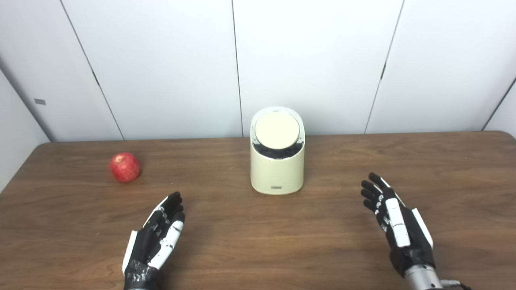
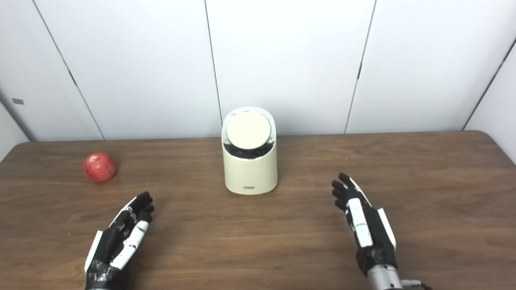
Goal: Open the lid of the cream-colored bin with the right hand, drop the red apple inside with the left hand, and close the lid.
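Cream-colored bin (image 1: 277, 169) stands upright on the wooden table (image 1: 258, 249), round lid (image 1: 277, 129) tilted toward the camera over a dark gap, well ahead of both sets of fingertips and between them. Left hand (image 1: 155, 237) and right hand (image 1: 393, 219) hover empty, fingers extended and slightly apart. Red apple (image 1: 125, 166) lies ahead and left of the left fingers (image 1: 171, 203), apart from them.

Brown wooden table (image 1: 314, 241) before white panelled wall (image 1: 161, 68).
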